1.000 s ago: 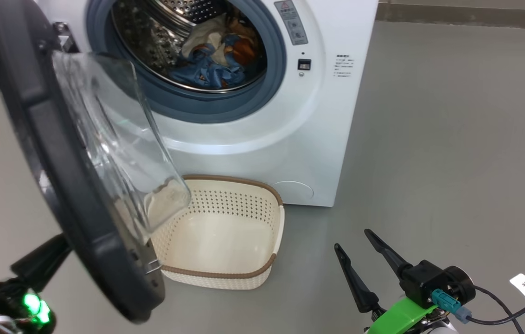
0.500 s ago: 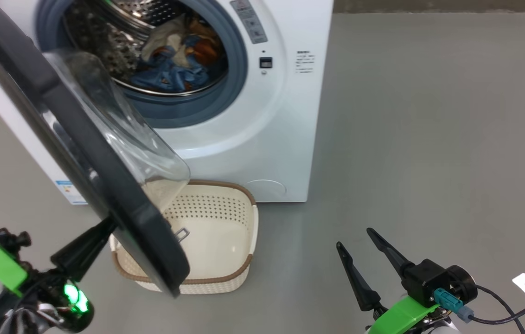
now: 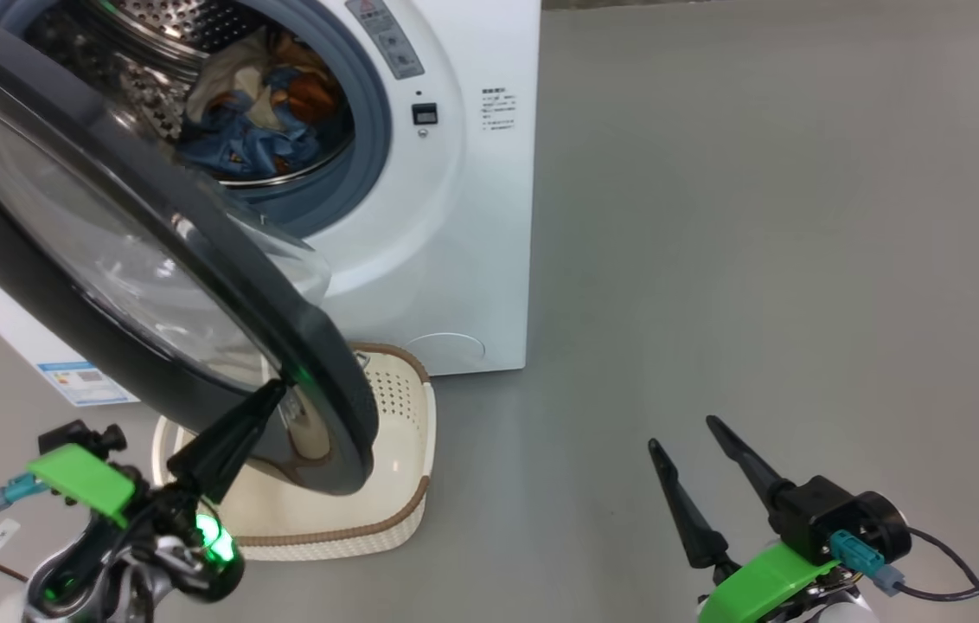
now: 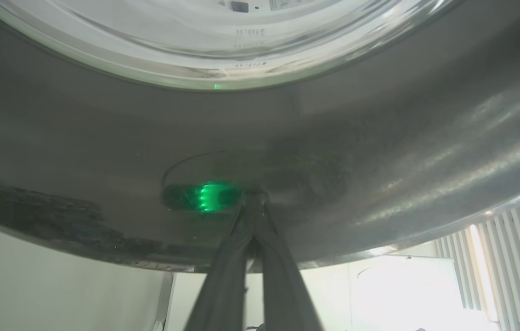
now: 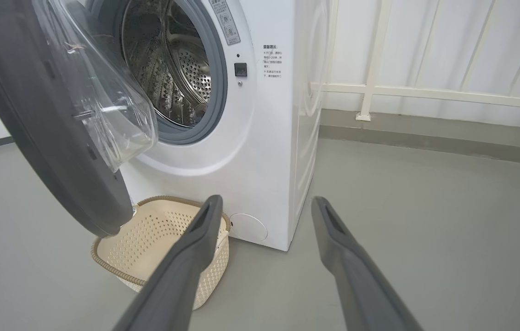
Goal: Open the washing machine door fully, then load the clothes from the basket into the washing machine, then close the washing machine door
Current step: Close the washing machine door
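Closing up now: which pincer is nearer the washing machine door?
Left. The shut left pincer touches the outer face of the door; the open right pincer hangs well off to its right.

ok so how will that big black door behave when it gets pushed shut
The washing machine door likely swings as one rigid piece, not flexing. Its glossy face, where the shut left gripper touches it, looks slippery, so the tips may skid. The bulging glass bowl suggests some weight.
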Controlling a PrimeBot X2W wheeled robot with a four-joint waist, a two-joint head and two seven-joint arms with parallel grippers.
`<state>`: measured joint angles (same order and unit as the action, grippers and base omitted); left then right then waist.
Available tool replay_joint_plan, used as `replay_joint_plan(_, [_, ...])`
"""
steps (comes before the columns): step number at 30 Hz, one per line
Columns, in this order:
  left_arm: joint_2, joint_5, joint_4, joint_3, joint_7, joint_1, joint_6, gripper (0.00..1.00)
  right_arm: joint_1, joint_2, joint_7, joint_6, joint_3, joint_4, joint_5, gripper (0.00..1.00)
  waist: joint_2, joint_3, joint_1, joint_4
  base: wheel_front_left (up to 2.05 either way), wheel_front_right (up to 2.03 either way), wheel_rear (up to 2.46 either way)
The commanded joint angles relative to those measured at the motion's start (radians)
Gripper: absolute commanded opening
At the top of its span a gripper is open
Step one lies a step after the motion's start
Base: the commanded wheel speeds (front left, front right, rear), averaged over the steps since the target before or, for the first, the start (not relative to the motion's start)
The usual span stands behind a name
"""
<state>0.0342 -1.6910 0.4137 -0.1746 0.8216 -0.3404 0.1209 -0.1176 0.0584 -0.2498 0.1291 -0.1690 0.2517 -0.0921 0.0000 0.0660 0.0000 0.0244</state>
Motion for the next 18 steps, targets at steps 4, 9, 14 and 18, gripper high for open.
replay_joint_plan(4, [0.016, -0.012, -0.035, 0.031, -0.123, -0.070, 0.009, 0.00, 0.003, -0.008, -0.012, 0.002, 0.012, -0.033, 0.018, 1.00, 0.0000, 0.013, 0.0000, -0.022, 0.00, 0.00, 0.00])
replay_joint_plan(9, [0.016, -0.028, -0.042, 0.092, -0.235, -0.085, 0.010, 0.00, 0.015, -0.008, -0.012, 0.002, 0.048, -0.041, 0.020, 1.00, 0.0000, 0.018, 0.0000, -0.037, 0.00, 0.00, 0.00])
replay_joint_plan(14, [0.016, -0.047, -0.052, 0.136, -0.338, -0.090, 0.010, 0.00, 0.018, -0.008, -0.012, 0.002, 0.056, -0.038, 0.018, 1.00, 0.0000, 0.017, 0.0000, -0.052, 0.00, 0.00, 0.00])
replay_joint_plan(18, [0.016, -0.051, -0.058, 0.156, -0.375, -0.085, 0.010, 0.00, 0.017, -0.008, -0.012, 0.002, 0.059, -0.039, 0.012, 1.00, 0.0000, 0.013, 0.0000, -0.059, 0.00, 0.00, 0.00])
